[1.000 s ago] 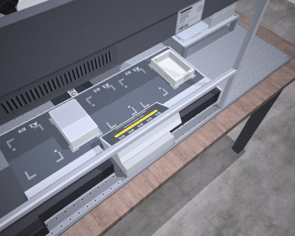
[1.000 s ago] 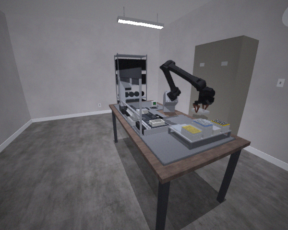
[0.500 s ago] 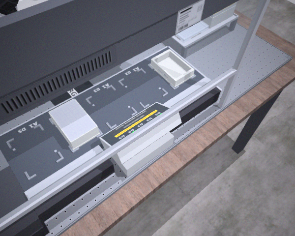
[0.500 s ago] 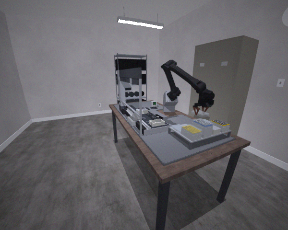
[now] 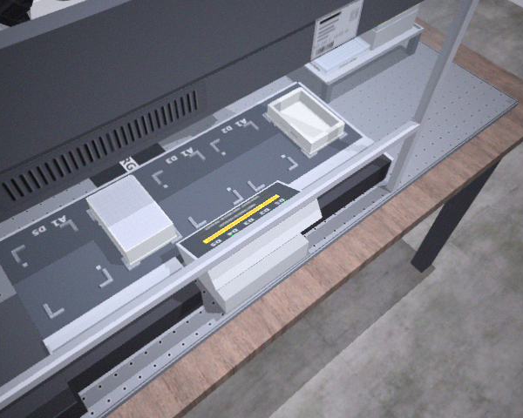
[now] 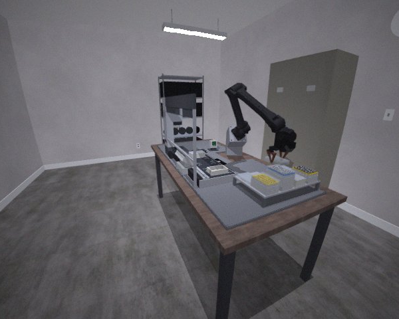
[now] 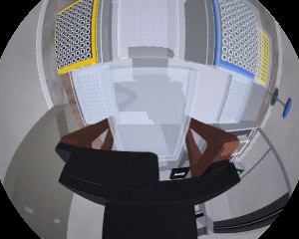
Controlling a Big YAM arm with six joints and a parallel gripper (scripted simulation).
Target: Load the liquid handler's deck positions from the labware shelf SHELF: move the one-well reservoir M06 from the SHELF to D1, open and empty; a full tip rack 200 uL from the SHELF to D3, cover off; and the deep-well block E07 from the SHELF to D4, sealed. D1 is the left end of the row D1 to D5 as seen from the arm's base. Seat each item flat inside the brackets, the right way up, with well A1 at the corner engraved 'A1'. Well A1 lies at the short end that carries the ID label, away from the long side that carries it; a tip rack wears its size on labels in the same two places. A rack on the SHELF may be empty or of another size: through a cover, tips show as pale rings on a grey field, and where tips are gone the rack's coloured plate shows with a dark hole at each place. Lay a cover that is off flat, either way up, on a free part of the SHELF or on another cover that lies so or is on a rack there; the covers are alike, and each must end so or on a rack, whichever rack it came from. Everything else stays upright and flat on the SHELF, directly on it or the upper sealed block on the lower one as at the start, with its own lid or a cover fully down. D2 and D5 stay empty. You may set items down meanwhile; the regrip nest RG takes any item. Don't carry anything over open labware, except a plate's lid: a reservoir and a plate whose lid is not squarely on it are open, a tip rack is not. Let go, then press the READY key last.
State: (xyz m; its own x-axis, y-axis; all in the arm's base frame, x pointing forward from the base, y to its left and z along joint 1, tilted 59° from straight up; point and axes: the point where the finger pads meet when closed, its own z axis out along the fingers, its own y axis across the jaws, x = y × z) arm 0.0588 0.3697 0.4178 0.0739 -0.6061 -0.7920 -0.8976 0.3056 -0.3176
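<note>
My gripper [image 7: 149,119] is shut on a pale, see-through rack cover [image 7: 149,103] and holds it flat at the far side of the SHELF [image 6: 278,187]; it also shows in the room view [image 6: 278,157]. Below it in the wrist view lie a yellow-framed tip rack [image 7: 77,34] at the left and a blue-framed tip rack [image 7: 235,30] at the right. On the deck, the open white reservoir [image 5: 306,117] sits in D1 and the sealed deep-well block [image 5: 131,218] sits in D4. The D3 brackets [image 5: 199,179] hold nothing.
A white plate [image 7: 149,16] lies between the two racks. A second yellow-edged rack [image 6: 304,170] stands at the shelf's far right. The handler's front rail [image 5: 234,252] and status panel [image 5: 241,218] run along the deck's front. A post [image 5: 434,85] rises beside D1.
</note>
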